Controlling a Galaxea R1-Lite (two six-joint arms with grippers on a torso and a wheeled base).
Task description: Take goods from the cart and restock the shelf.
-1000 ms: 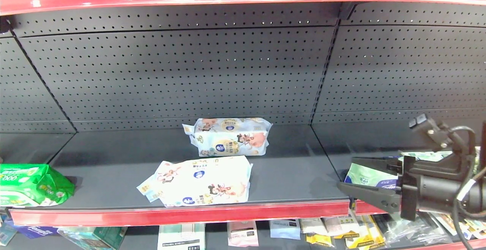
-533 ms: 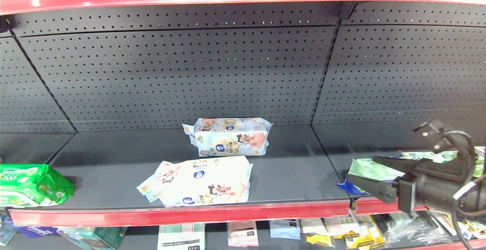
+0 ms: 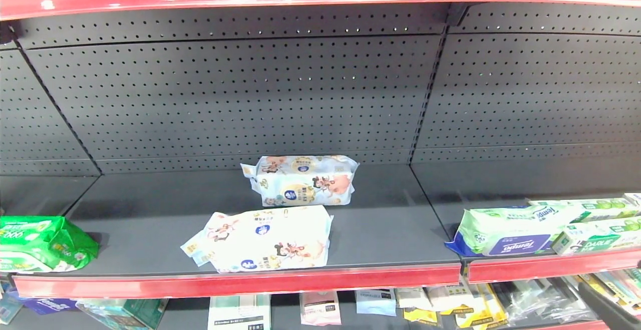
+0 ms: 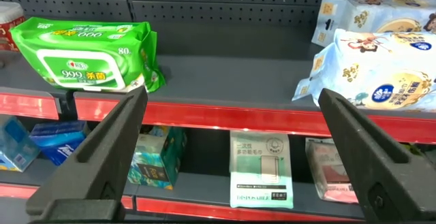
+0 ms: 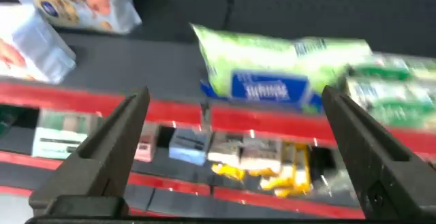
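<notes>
The tissue pack (image 3: 506,232), green and white with a blue label, lies flat on the right section of the shelf (image 3: 150,210), at its front edge and just right of the upright that divides the sections. The right wrist view shows this pack (image 5: 279,71) from the front. Touching its right end are more green-and-white packs (image 3: 591,237), lined up along the same front edge.

The right claw (image 5: 231,156) is in front of the shelf with its fingers spread wide and nothing between them. Through the gap show the red price rail (image 5: 272,118) and the small goods on the lower shelf (image 5: 259,159).

On the middle section lie two pale blue packs with cartoon print. The front cartoon pack (image 3: 265,240) lies flat at the edge above the price rail, and the rear cartoon pack (image 3: 303,180) stands on its long side, close to the perforated back panel (image 3: 250,94). The two are near each other but apart.

Well to the left, a green wet-wipes pack (image 3: 42,244) sits at the front, across the joint between the left and middle sections.

The left claw (image 4: 231,163) is also in front of the shelf, fingers wide apart and empty. It faces the rail between the wet-wipes pack and the front cartoon pack.
</notes>
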